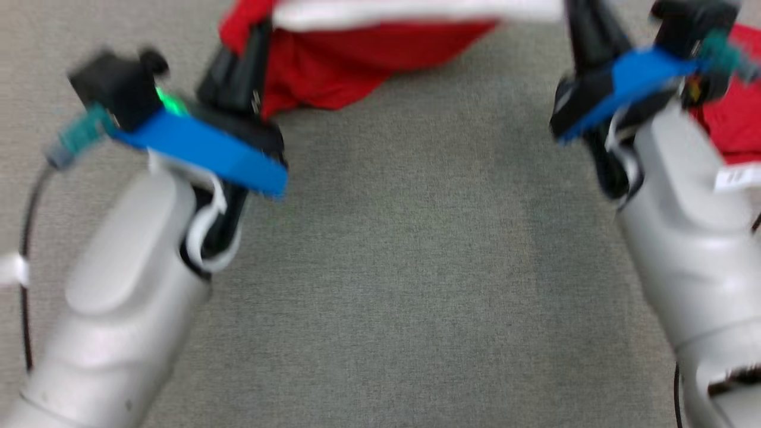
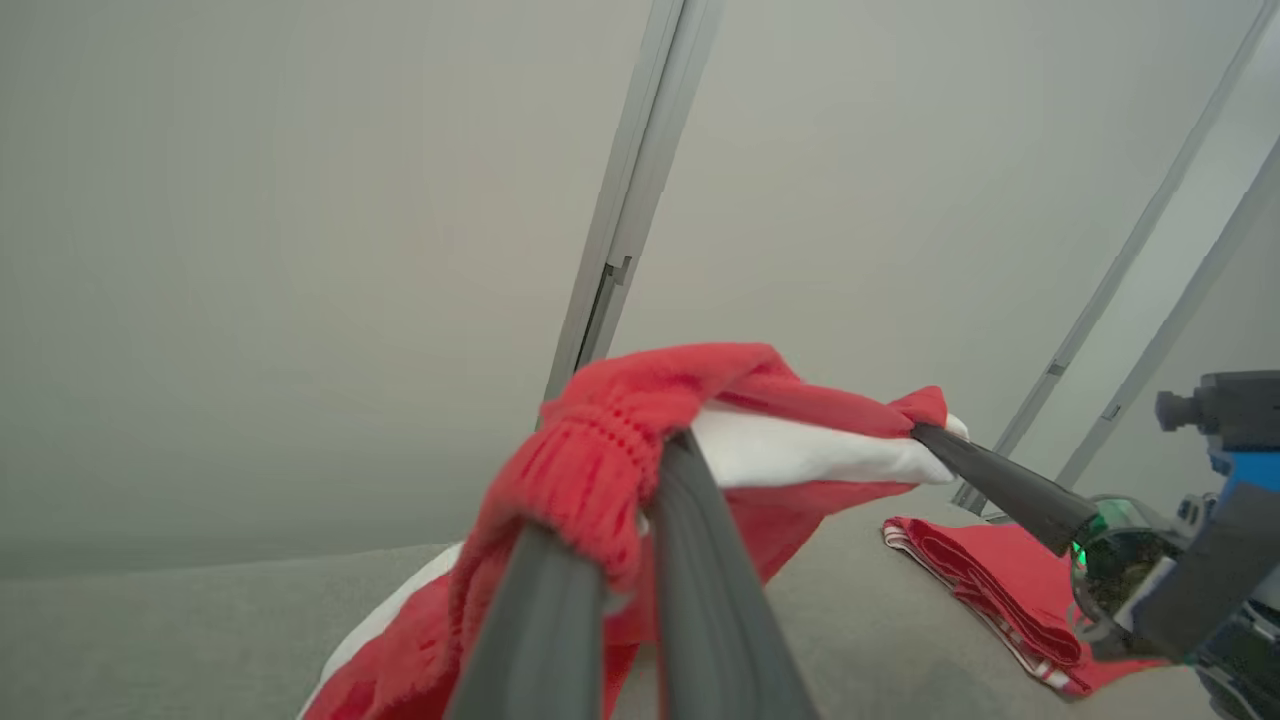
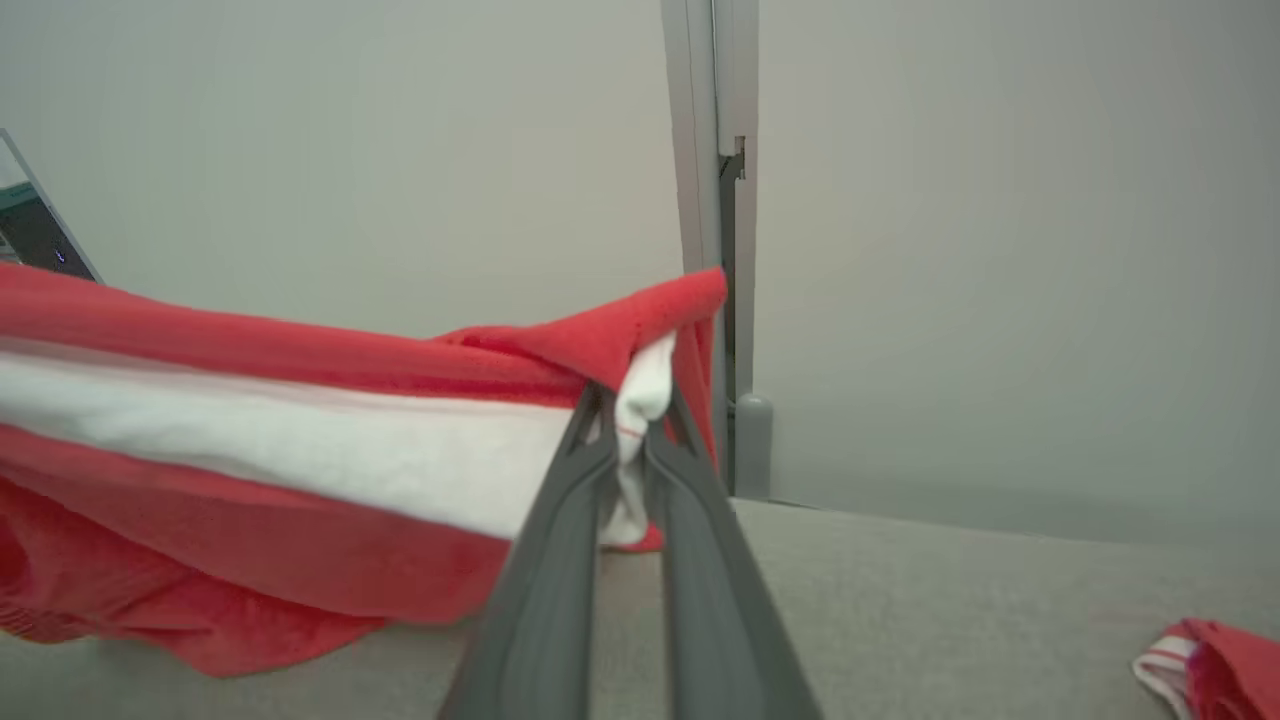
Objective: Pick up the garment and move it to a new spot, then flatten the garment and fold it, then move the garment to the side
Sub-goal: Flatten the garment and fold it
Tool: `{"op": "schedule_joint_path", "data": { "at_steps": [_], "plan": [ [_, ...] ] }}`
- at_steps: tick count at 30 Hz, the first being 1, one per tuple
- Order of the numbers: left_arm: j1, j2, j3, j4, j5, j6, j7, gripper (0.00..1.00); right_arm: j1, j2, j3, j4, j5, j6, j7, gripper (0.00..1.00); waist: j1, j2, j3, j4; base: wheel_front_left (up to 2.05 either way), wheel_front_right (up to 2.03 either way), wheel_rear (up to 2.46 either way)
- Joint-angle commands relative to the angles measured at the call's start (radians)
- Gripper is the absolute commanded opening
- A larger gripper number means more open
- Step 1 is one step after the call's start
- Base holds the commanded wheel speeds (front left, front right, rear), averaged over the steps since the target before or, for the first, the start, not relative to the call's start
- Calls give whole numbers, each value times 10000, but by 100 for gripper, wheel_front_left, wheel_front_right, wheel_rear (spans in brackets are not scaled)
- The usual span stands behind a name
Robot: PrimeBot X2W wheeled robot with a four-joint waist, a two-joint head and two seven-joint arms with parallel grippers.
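Observation:
The garment (image 1: 357, 59) is red with a broad white band, and it hangs stretched between my two grippers above the grey cloth table (image 1: 404, 249). My left gripper (image 1: 255, 41) is shut on its ribbed red edge; in the left wrist view that gripper (image 2: 640, 470) pinches the gathered rib. My right gripper (image 1: 579, 24) is shut on the opposite corner, and in the right wrist view its tips (image 3: 632, 415) clamp the red and white cloth (image 3: 250, 440). The lower part of the garment (image 2: 800, 450) sags toward the table.
A second red garment (image 1: 734, 119), folded with white striped edges, lies on the table to the right (image 2: 980, 580) (image 3: 1210, 660). Pale wall panels with a grey upright post (image 3: 715, 200) stand behind the table. Both pale forearms flank the open grey middle.

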Motion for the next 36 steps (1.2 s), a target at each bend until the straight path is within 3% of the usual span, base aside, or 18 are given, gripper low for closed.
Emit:
{"op": "schedule_joint_path", "data": {
  "at_steps": [1,10,20,28,36],
  "plan": [
    [501,-20,84,-214,189,-8,-42,0,561,-78,109,-206,187,1,-28,0,2,-1,-185,-20,0,0,0],
    [4255,44,-249,-1337,1248,-8,-43,0,4310,-506,565,-1962,1158,1,-29,0,2,-1,-1463,12,0,0,0],
    [7039,207,-537,-1735,1755,-8,-44,0,7927,-878,286,-3448,1764,1,-29,0,2,-1,-2697,86,0,0,0],
    [8115,293,-989,-1932,1937,-8,-44,0,9760,-825,-152,-4623,1515,1,125,0,2,-1,-3166,38,0,0,0],
    [7941,186,-1489,-1876,1791,-8,-44,0,9960,-712,-877,-5335,1155,1,562,0,2,-1,-3179,57,0,0,0]
  ]
}}
